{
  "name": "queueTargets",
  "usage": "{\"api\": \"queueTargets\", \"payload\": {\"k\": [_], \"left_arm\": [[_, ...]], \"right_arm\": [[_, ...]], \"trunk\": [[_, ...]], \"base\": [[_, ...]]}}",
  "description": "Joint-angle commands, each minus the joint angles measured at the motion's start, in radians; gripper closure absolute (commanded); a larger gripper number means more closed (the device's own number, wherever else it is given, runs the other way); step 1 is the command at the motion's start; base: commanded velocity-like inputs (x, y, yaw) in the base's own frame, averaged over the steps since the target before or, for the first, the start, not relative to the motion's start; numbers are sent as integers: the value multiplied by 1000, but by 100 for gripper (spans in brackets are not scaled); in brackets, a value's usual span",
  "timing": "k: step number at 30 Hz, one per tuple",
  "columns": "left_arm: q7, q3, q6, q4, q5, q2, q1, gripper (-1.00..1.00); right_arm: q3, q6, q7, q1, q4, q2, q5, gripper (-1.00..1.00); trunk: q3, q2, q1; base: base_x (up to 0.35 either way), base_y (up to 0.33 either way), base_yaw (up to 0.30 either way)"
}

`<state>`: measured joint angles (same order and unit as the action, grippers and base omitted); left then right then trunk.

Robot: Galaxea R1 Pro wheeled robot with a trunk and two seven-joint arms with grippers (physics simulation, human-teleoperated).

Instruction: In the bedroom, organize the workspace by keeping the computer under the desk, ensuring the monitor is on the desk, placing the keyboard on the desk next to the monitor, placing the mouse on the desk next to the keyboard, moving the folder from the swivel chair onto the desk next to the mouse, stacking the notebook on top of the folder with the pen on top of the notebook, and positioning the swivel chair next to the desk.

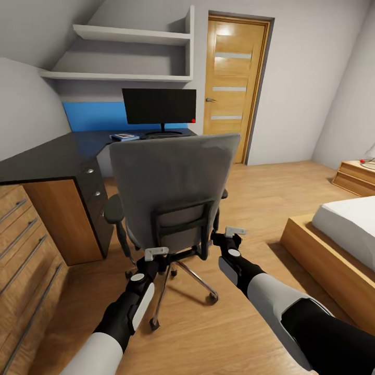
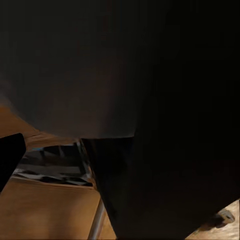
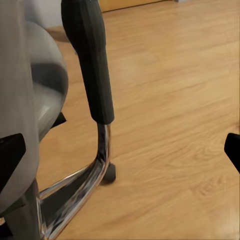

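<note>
The swivel chair (image 1: 172,187) stands mid-floor with its grey backrest toward me, just right of the black-topped desk (image 1: 57,153). The monitor (image 1: 159,106) stands upright at the back of the desk. Left of its base lies the blue folder (image 1: 124,137) with something pale on it. My left gripper (image 1: 156,253) is open, close behind the chair's lower back frame, and the dark backrest (image 2: 125,70) looms in front of it. My right gripper (image 1: 235,230) is open beside the chair's right armrest (image 3: 92,65), touching nothing. Keyboard, mouse, pen and computer are out of view.
A light wooden dresser (image 1: 21,250) stands at near left against the desk's wood side panel. A bed (image 1: 338,229) and a low nightstand (image 1: 359,174) are on the right. The oak door (image 1: 234,83) is right of the desk. Open wood floor (image 1: 271,192) lies right of the chair.
</note>
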<state>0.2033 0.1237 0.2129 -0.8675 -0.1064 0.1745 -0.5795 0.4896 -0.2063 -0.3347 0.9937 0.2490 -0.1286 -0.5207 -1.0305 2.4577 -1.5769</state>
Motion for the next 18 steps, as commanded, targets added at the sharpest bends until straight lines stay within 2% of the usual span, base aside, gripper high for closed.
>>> {"api": "queueTargets", "payload": {"k": [1, 10, 15, 18], "left_arm": [[7, 2, 3, -1, -11, 0, 0, -100], [7, 2, 5, 0, -25, 0, 0, -100], [7, 2, 4, 0, -25, 0, 0, -100], [7, 2, 5, 0, -25, 0, 0, -100]], "right_arm": [[12, -4, -1, 1, 0, 0, -9, -100], [12, -4, -1, 1, 0, 0, -9, -100], [12, -4, -1, 1, 0, 0, -9, -100], [12, -4, -1, 1, 0, 0, -9, -100]], "trunk": [[-1, 0, 0], [-1, 0, 0], [-1, 0, 0], [-1, 0, 0]], "base": [[160, 263, 0], [58, 91, 0], [41, 212, 0], [17, 71, 0]]}}
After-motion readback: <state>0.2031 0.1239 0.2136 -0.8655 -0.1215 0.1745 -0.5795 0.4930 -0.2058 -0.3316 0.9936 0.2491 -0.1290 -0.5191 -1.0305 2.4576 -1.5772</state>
